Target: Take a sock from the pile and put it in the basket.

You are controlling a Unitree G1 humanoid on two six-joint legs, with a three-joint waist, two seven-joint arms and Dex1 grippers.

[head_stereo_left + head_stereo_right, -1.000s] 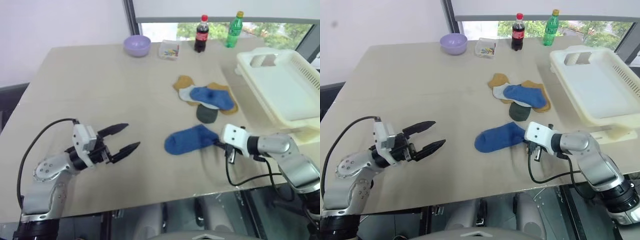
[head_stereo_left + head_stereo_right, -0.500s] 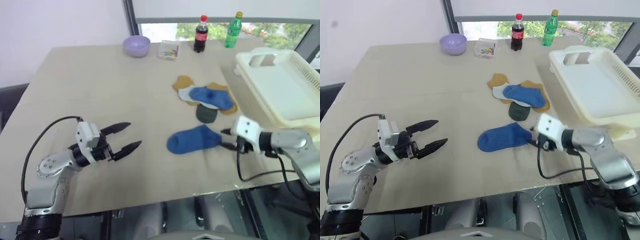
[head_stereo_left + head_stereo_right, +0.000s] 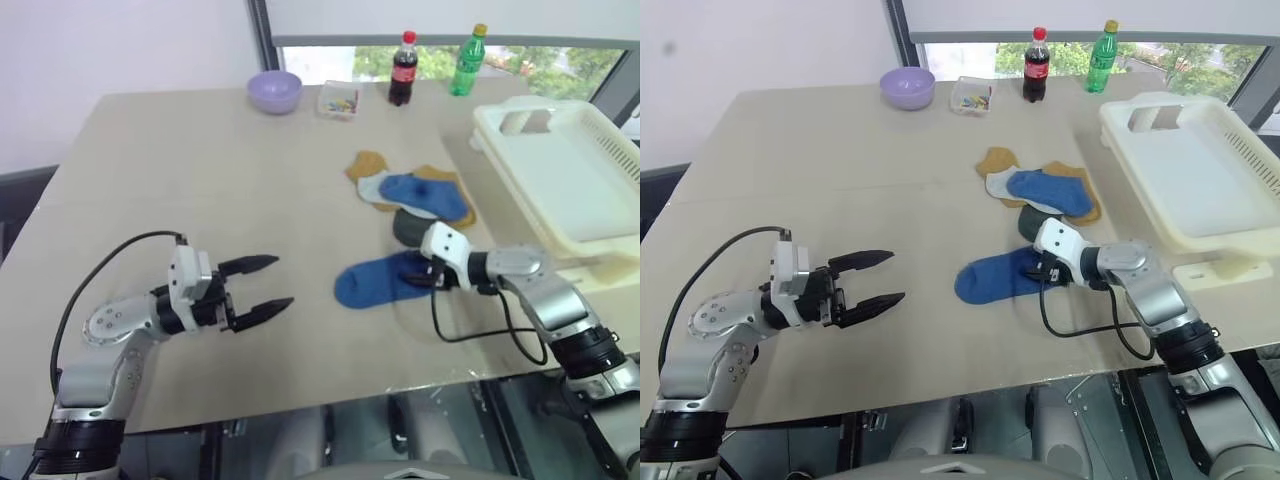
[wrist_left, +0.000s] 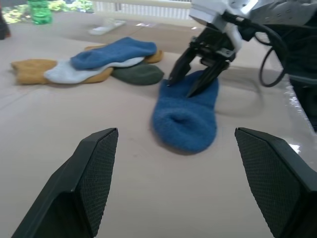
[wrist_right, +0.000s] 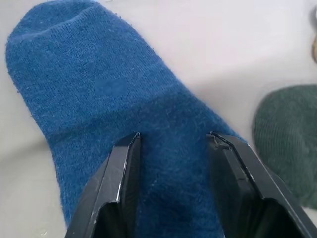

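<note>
On the table (image 3: pixel 200 180), two blue socks (image 3: pixel 380 280), one basket (image 3: pixel 570 190).

Basket (image 3: pixel 560 180) cut off at frame edge, dark green sock (image 3: pixel 412 228) part-covered by pile (image 3: pixel 415 192), tray contents (image 3: pixel 338 101) beside bowl (image 3: pixel 274 91) indistinct.

left half of tabletop (image 3: pixel 150 180): bare, wide passage from the near edge to the far edge.
middle: the pile (image 3: pixel 412 196) and the blue sock (image 3: pixel 380 280) lie flat, low enough to pass above.
right edge: the basket (image 3: pixel 560 180) overhangs it, walls raised.
far edge: lilac bowl (image 3: pixel 274 91), small box (image 3: pixel 338 101), two bottles (image 3: pixel 403 68) stand in a row.
near right: right gripper (image 3: pixel 430 272) and its cable occupy this part.
near left: left gripper (image 3: pixel 262 285) hovers.
</note>
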